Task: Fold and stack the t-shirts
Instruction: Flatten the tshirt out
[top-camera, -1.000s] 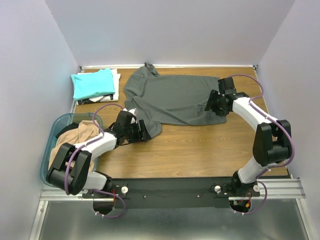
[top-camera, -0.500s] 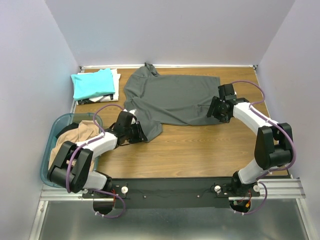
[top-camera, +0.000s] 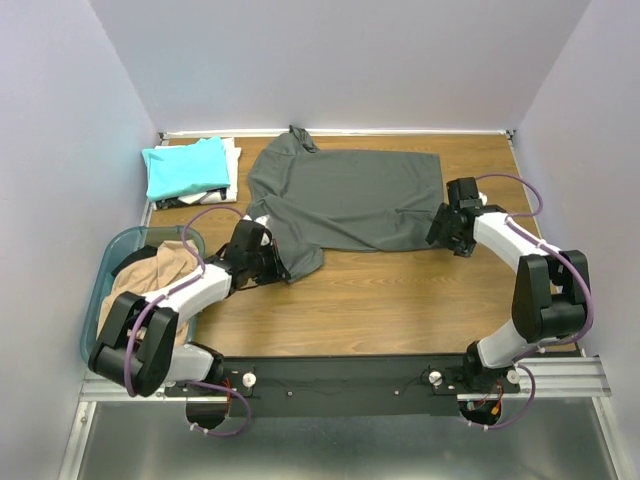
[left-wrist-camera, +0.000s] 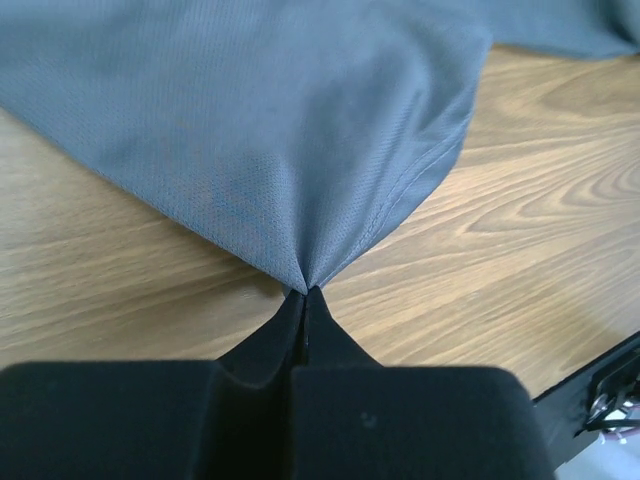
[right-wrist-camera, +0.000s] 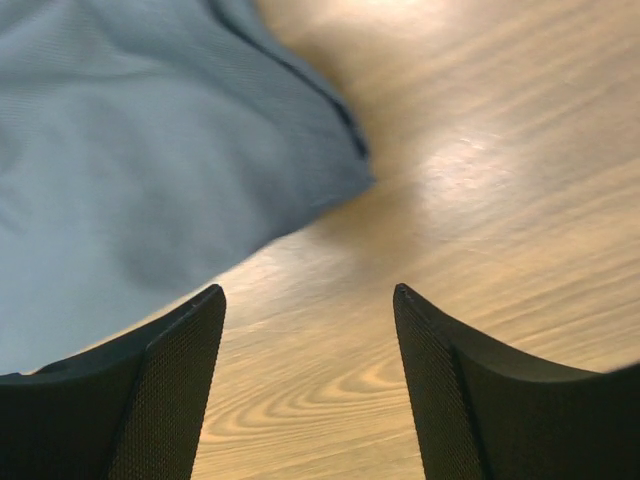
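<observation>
The large dark grey t-shirt (top-camera: 345, 195) lies spread over the middle of the wooden table. My left gripper (top-camera: 280, 266) is shut on the tip of its near-left sleeve corner (left-wrist-camera: 330, 200), where the cloth gathers to a point between the tips of the gripper (left-wrist-camera: 305, 292). My right gripper (top-camera: 440, 236) is open and low over bare wood, just off the shirt's near-right corner (right-wrist-camera: 330, 170), with nothing between its fingers (right-wrist-camera: 180, 340). A folded teal t-shirt (top-camera: 185, 166) rests on a white one (top-camera: 233, 158) at the back left. A tan t-shirt (top-camera: 150, 275) is heaped in the basket.
A blue-green plastic basket (top-camera: 108, 262) stands at the near left beside the left arm. Pale walls close in the table on three sides. Bare wood (top-camera: 400, 295) stretches between the grey shirt and the black rail at the near edge.
The left gripper has shut on the grey shirt's sleeve corner. The right gripper has slid off the shirt toward the near right and now hovers beside its corner.
</observation>
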